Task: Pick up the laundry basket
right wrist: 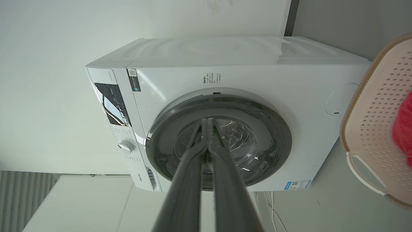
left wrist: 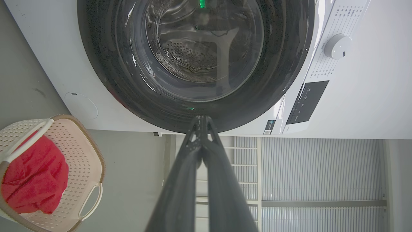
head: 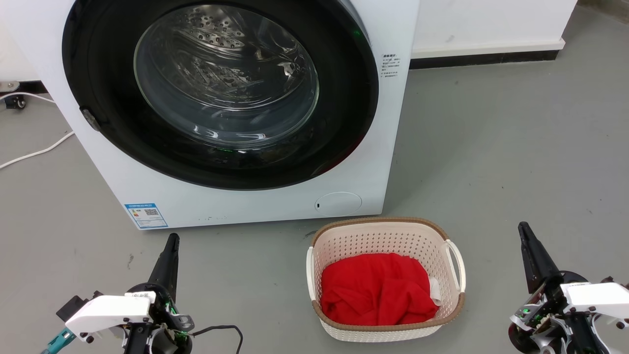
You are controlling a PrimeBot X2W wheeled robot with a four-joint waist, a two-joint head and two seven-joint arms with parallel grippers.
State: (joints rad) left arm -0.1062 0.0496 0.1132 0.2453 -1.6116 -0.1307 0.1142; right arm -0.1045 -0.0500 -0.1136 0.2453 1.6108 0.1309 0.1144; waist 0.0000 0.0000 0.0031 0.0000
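I'm looking at a laundry corner that reads more like a test room than a home. A white front-loading washing machine point(head: 245, 206) stands on a bare grey floor point(head: 516, 147) against a plain white wall point(head: 491, 22) with a dark skirting strip point(head: 486, 59). A laundry basket point(head: 388, 236) holding red cloth point(head: 376, 290) sits just in front of it. A loose white cable point(head: 34, 153) and a castor wheel point(head: 17, 102) show at the left of my head view.

The washing machine point(head: 221, 98) bears a blue label point(head: 146, 215) and a small sticker point(head: 390, 66), both unreadable.
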